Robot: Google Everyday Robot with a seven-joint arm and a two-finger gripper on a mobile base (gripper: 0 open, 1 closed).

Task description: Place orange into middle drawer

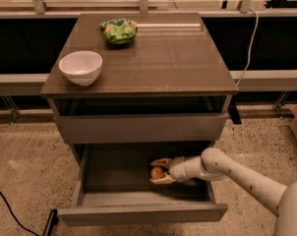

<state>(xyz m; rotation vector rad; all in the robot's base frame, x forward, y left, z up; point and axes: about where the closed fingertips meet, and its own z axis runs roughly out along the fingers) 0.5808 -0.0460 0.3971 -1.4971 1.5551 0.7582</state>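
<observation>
The middle drawer (138,213) of the grey-brown cabinet is pulled out, showing its dark floor. The orange (157,172) is inside it, right of centre, low over or on the floor; I cannot tell which. My gripper (159,171) reaches into the drawer from the right. Its two pale fingers (162,162) sit on either side of the orange and are opening. The white arm runs off to the lower right.
A white bowl (81,67) stands on the cabinet top at the left, and a green patterned snack bag (118,30) at the back. Another grey drawer front (138,128) sits above the open drawer. A black cable (11,211) lies on the speckled floor at the left.
</observation>
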